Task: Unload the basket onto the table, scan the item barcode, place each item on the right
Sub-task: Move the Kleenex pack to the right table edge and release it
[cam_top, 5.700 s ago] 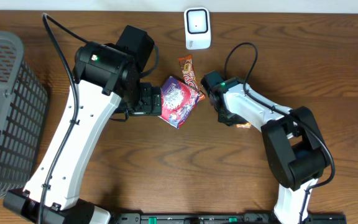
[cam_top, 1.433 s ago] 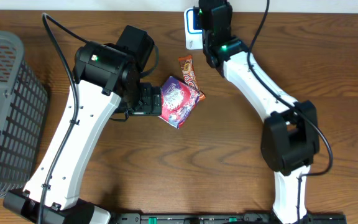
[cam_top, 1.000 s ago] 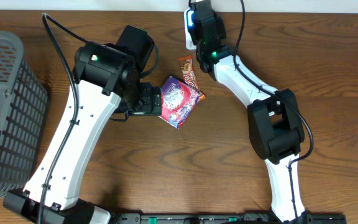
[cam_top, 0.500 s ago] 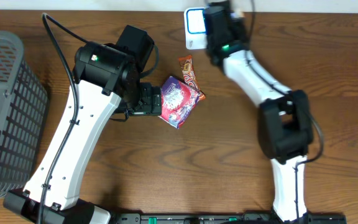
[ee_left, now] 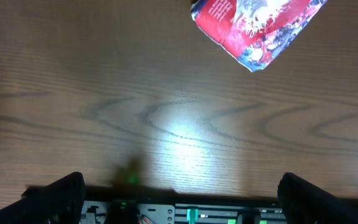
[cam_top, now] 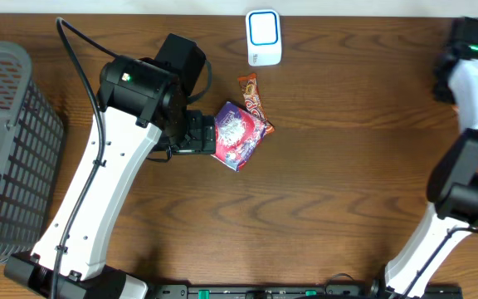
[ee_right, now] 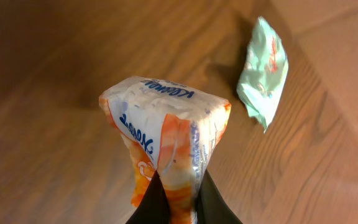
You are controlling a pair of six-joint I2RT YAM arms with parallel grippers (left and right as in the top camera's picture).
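The desk (cam_top: 322, 208) is of dark brown wood with a wavy grain and a slight sheen; a glare spot is seen on it in the left wrist view.

The right tool (ee_right: 176, 186) is shut on the packet (ee_right: 166, 134). The packet is pinched at its lower end between two dark fingers (ee_right: 153, 202). It is made of crinkled film, orange and clear, with white showing inside and blue lettering across the top. It is held up off the desk at the far right edge, well apart from the scanner (cam_top: 264, 37). No barcode can be made out on it.

The scanner is a small white box with rounded corners and a blue-rimmed face, and it is set at the back edge. Just in front of it a narrow orange-red bar (cam_top: 251, 93) in a glossy wrapper is laid. A puffed foil bag (cam_top: 239, 135), purple and red, is found touching or just beside the bar's near end.

The left tool (ee_left: 180, 183) is spread fully apart and nothing is held in it. The bag is seen beyond its fingertips, not between them.

A grey plastic basket (cam_top: 7, 141) with lattice walls is placed at the left edge. A soft pale green pouch (ee_right: 263, 71) is laid flat on the desk beyond the packet.

Bare wood is left open across the middle and front of the desk, between the two arms.
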